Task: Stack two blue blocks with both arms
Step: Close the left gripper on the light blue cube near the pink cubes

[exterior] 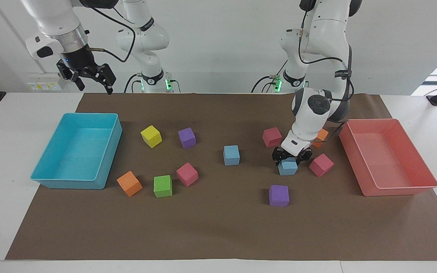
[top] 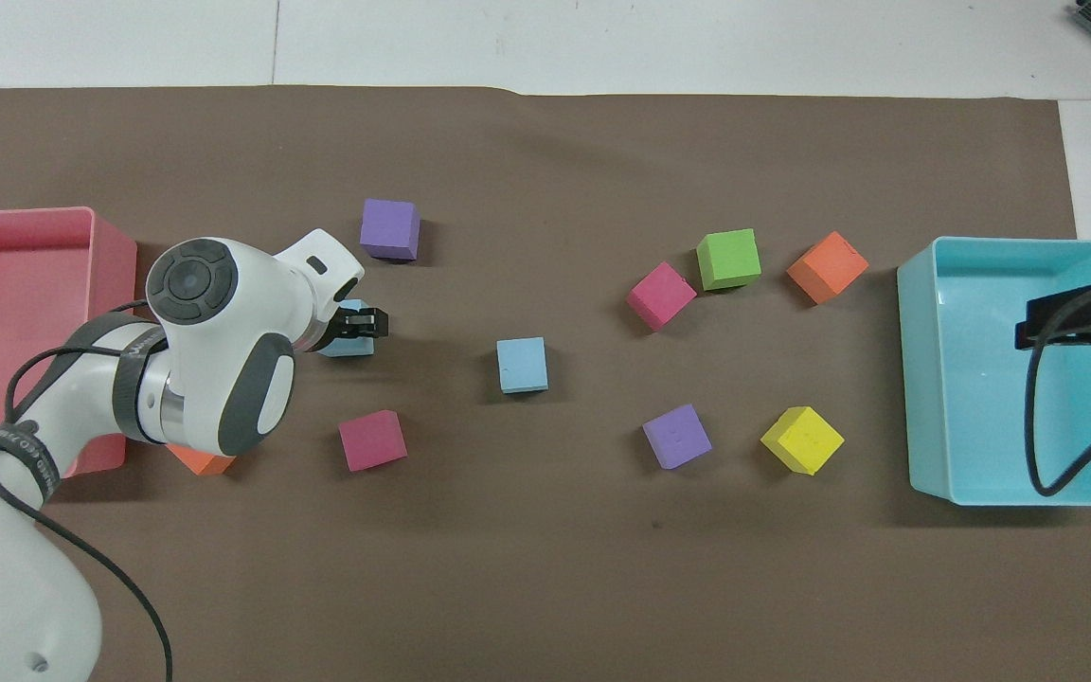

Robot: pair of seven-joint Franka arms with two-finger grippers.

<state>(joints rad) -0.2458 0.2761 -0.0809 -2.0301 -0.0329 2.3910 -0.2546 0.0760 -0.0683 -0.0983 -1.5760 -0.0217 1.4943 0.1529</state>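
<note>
One blue block sits alone mid-mat, also seen in the overhead view. The second blue block rests on the mat toward the left arm's end, partly covered in the overhead view. My left gripper is down on it, fingers starting to close around its sides; it also shows in the overhead view. My right gripper hangs open and empty, high over the edge of the turquoise tray nearer the robots, and waits; it also shows in the overhead view.
A turquoise tray stands at the right arm's end and a pink tray at the left arm's end. Pink cubes and an orange cube crowd the second blue block; a purple cube lies farther out.
</note>
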